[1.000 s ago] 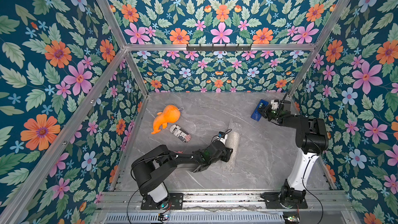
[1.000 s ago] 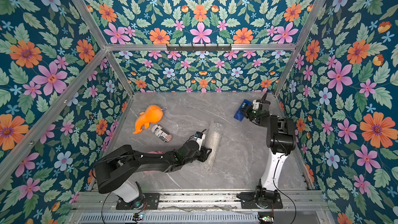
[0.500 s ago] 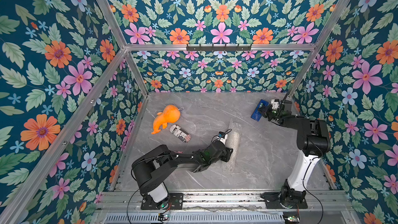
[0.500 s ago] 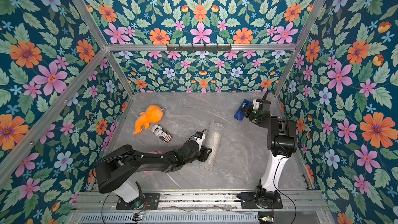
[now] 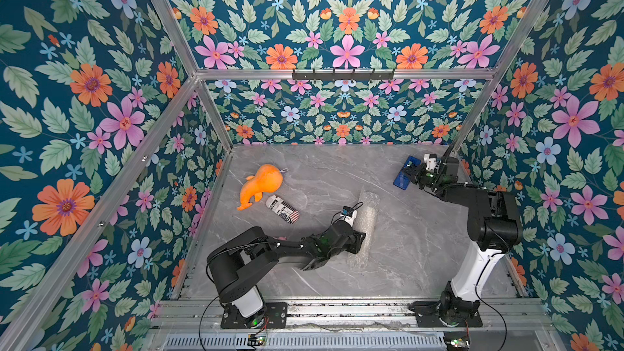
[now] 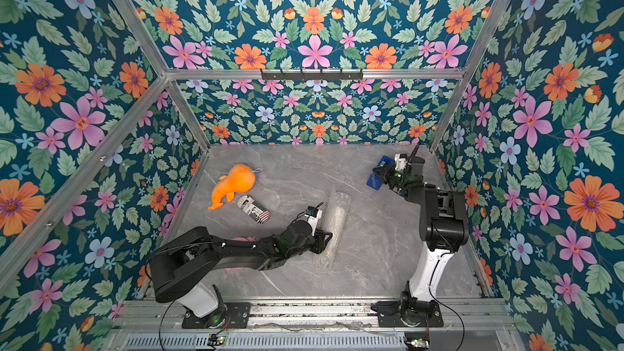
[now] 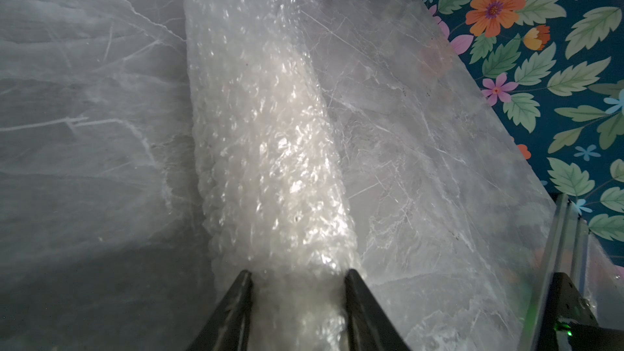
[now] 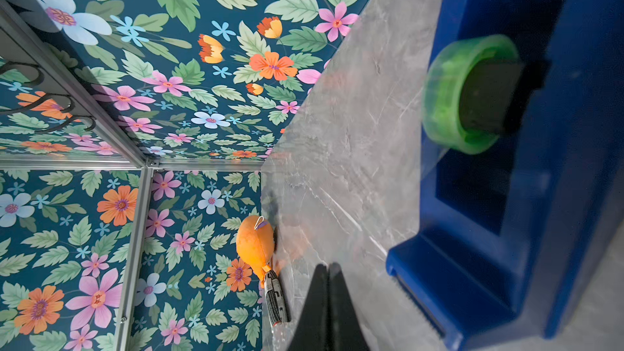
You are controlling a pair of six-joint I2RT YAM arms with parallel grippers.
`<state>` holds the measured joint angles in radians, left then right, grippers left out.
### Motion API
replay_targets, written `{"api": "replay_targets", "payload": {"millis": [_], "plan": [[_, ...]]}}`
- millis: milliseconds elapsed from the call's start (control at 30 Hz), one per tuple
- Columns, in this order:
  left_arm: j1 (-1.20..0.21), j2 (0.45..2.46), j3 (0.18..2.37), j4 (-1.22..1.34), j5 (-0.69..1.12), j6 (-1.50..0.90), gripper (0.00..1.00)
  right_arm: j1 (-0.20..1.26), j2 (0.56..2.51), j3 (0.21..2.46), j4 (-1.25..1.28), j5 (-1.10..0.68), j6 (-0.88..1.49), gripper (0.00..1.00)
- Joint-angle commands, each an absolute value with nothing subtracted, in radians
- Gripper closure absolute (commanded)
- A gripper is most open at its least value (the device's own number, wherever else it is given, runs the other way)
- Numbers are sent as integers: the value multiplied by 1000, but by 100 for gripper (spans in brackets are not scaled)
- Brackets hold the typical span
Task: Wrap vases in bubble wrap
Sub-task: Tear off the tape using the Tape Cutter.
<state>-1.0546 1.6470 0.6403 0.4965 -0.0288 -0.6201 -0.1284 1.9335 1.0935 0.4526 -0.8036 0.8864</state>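
Observation:
The bubble wrap [image 5: 367, 221] [image 6: 335, 219] lies rolled into a long tube in the middle of the table. In the left wrist view the bubble wrap [image 7: 270, 130] looks whiter and thicker near my fingers. The vase is hidden. My left gripper [image 5: 362, 241] [image 6: 327, 239] [image 7: 299, 275] is shut on the roll's near part, one finger pressed on each side. My right gripper [image 5: 408, 174] [image 6: 381, 173] [image 8: 327, 266] is shut at the back right, its tips beside the cutter end of a blue tape dispenser [image 5: 401, 181] [image 8: 540, 197]. I cannot tell if tape lies between them.
An orange plush toy [image 5: 261, 184] and a black-and-white printed can [image 5: 283, 209] lie at the table's left. A green-cored tape roll [image 8: 449, 96] sits in the dispenser. Floral walls close in the grey marble table [image 5: 320, 170] on three sides.
My right gripper's jaws have closed the last bit beside the dispenser and that arm has shifted slightly. The left arm and the roll have not moved.

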Motion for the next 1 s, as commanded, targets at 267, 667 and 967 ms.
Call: {"api": "replay_targets", "payload": {"millis": [267, 667, 967], "plan": [[-1054, 1654, 629, 368, -8, -603, 55, -95, 1876, 1032, 449, -829, 897, 100], [-1055, 1657, 629, 380, -3, -602, 55, -82, 1849, 912, 529, -816, 938, 100], [-1055, 1663, 639, 374, -2, -597, 55, -83, 1914, 883, 584, -795, 978, 100]]}}
